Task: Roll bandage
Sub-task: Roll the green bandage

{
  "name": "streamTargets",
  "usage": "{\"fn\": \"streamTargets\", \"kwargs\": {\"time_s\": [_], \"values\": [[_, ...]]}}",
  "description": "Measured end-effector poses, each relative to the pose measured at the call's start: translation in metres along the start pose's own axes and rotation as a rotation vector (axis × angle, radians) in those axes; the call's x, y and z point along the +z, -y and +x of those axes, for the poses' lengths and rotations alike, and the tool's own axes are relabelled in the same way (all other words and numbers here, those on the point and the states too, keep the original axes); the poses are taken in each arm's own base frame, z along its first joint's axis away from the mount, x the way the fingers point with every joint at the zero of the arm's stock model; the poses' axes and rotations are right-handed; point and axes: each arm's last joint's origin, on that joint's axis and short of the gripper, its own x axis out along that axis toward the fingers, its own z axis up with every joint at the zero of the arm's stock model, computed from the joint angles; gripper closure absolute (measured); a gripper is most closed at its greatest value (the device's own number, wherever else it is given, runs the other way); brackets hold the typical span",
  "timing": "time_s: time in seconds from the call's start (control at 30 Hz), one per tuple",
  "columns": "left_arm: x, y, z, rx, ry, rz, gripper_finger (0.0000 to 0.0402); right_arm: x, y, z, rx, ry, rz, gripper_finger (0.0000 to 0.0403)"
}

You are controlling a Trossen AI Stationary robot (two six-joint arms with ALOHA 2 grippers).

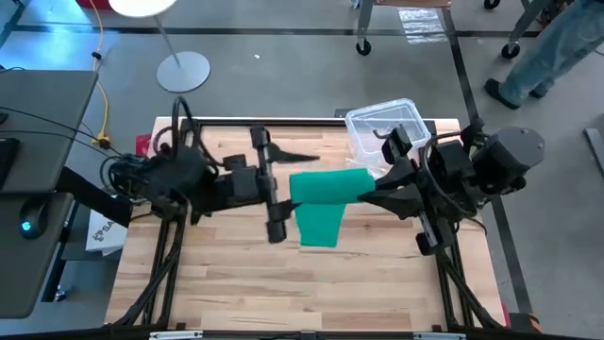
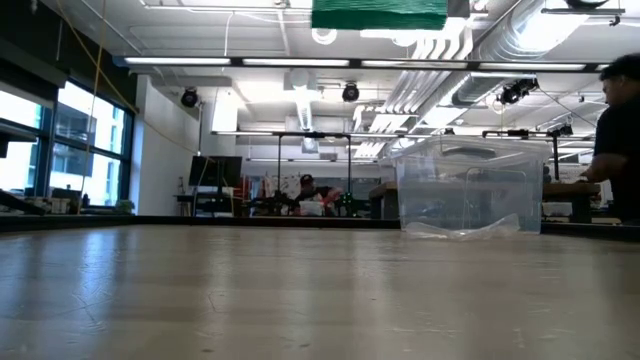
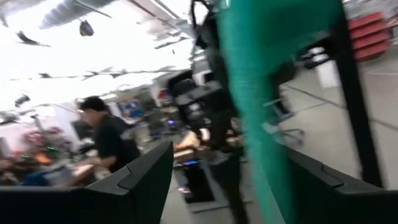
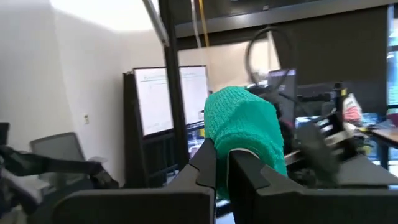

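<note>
The green bandage hangs in the air over the middle of the table, clear of the tabletop; only its lower edge shows in the low view. My right gripper is shut on its right end, where the strip looks wound into a thick bundle. A loose flap spreads toward the near edge. My left gripper is open at the bandage's left end, one finger on either side of the green strip. My right gripper pinches the wound end of the bandage between its two fingers, coming in about level from the table's right side. The bundle sticks out past the fingertips, and the rest of the strip is lifted clear of the table. I cannot tell whether my left gripper touches the strip that runs between its fingers.
A clear plastic box stands at the back right of the table. A lamp's base is on the floor beyond the far edge. People stand beyond the table's right side and at the far right.
</note>
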Motion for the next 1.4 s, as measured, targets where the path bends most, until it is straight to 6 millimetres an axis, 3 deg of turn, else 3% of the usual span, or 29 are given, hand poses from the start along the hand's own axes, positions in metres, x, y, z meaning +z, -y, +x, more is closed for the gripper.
{"fn": "streamTargets", "kwargs": {"time_s": [0.2, 0.47, 0.57, 0.77, 1.07, 1.2, 1.3, 1.4], "values": [[-0.015, -0.002, 0.022, 0.008, 0.019, 0.045, 0.0217, -0.005, -0.002, 0.000, 0.072, -0.048, 0.061, 0.0396], [-0.010, -0.004, 0.022, -0.001, 0.086, 0.199, 0.0388, -0.015, -0.010, 0.000, 0.297, -0.178, 0.207, 0.0396], [-0.011, -0.002, 0.023, -0.003, 0.086, 0.216, 0.0389, -0.020, -0.014, 0.005, 0.387, -0.203, 0.219, 0.0396], [-0.011, -0.005, 0.022, 0.028, 0.072, 0.255, 0.0399, -0.035, -0.009, 0.023, 0.360, -0.228, 0.210, 0.0396], [-0.032, -0.010, 0.033, 0.059, -0.084, 0.280, 0.0401, -0.048, 0.002, 0.057, 0.572, -0.121, 0.175, 0.0396], [-0.040, -0.014, 0.032, 0.205, -0.241, 0.349, 0.0401, -0.052, 0.007, 0.063, 0.568, -0.121, 0.193, 0.0396], [-0.033, -0.019, 0.025, 0.339, -0.306, 0.375, 0.0401, -0.051, 0.007, 0.062, 0.554, -0.115, 0.183, 0.0396], [-0.011, -0.028, 0.010, 0.431, -0.265, 0.359, 0.0401, -0.050, 0.007, 0.061, 0.511, -0.106, 0.163, 0.0396]]}}
